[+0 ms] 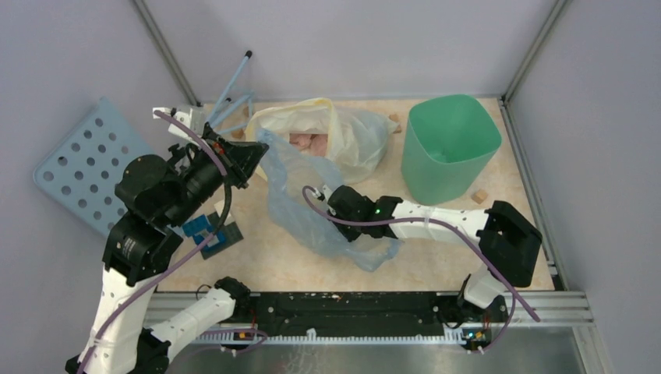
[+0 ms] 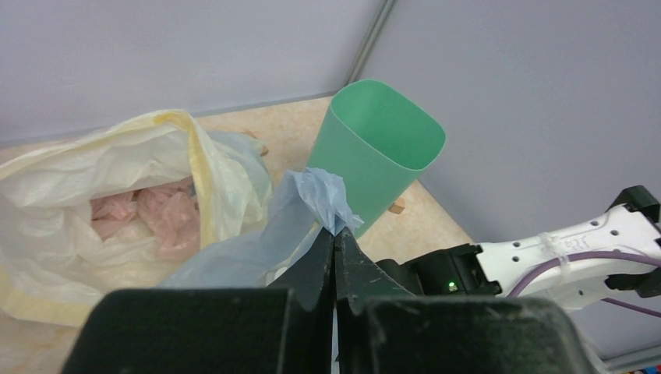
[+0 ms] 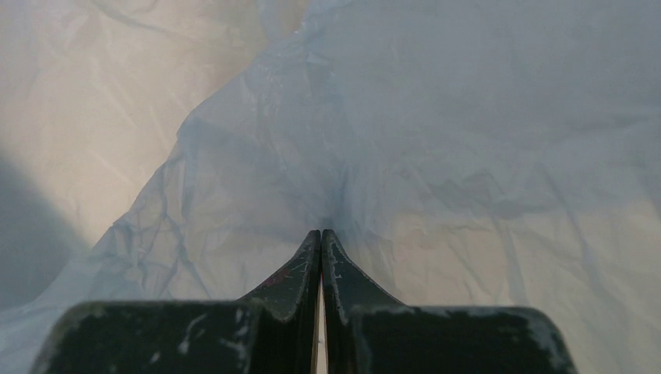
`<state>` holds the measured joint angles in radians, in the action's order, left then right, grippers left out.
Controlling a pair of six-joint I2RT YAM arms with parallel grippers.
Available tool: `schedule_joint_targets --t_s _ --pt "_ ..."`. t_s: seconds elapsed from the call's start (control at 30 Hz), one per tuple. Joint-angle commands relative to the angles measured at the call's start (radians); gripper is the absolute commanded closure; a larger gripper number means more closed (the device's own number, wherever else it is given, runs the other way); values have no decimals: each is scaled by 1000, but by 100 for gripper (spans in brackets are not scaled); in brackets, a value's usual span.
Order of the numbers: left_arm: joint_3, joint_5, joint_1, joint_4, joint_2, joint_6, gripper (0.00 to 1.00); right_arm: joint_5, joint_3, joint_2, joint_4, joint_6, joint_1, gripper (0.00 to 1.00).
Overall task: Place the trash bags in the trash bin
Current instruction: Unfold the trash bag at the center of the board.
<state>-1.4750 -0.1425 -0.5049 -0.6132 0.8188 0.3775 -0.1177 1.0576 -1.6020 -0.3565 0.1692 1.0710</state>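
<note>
The left claw (image 2: pixel 337 234) is pinched shut on a bunched corner of the pale-blue trash bag (image 1: pixel 300 214), held up beside the whitish bag (image 1: pixel 355 132) (pink stuff inside). The right claw (image 3: pixel 321 234) is clamped on the same bag lower down. The mint-green trash bin (image 1: pixel 450 148) stands upright on the desk (image 1: pixel 265 261), off to the bag's right.

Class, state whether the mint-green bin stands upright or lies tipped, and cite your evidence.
Upright: the trash bin stands on its base, its open mouth facing up in the top view.
</note>
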Motion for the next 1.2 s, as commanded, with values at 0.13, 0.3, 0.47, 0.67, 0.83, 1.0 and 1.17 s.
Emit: schedule_joint_targets --t_s 0.13,0.3,0.47,0.67,0.83,1.0,1.17 --pt "-59 219 4 -62 15 -101 100 -150 11 9 -254 83 -6 100" --pt "-125 250 3 -85 38 -126 100 -215 36 -25 -351 111 -6 100" --pt "-105 228 3 -73 41 -133 100 -217 75 -23 -380 111 -6 100" --pt "14 96 4 -9 25 -105 100 -77 120 75 -324 90 -6 95" --pt "93 48 4 26 28 -86 100 -36 176 152 -332 93 -4 87" --pt "129 34 3 44 28 -82 100 -19 234 240 -341 101 -3 62" --pt "122 82 3 28 32 -94 100 -11 252 378 -333 152 -3 30"
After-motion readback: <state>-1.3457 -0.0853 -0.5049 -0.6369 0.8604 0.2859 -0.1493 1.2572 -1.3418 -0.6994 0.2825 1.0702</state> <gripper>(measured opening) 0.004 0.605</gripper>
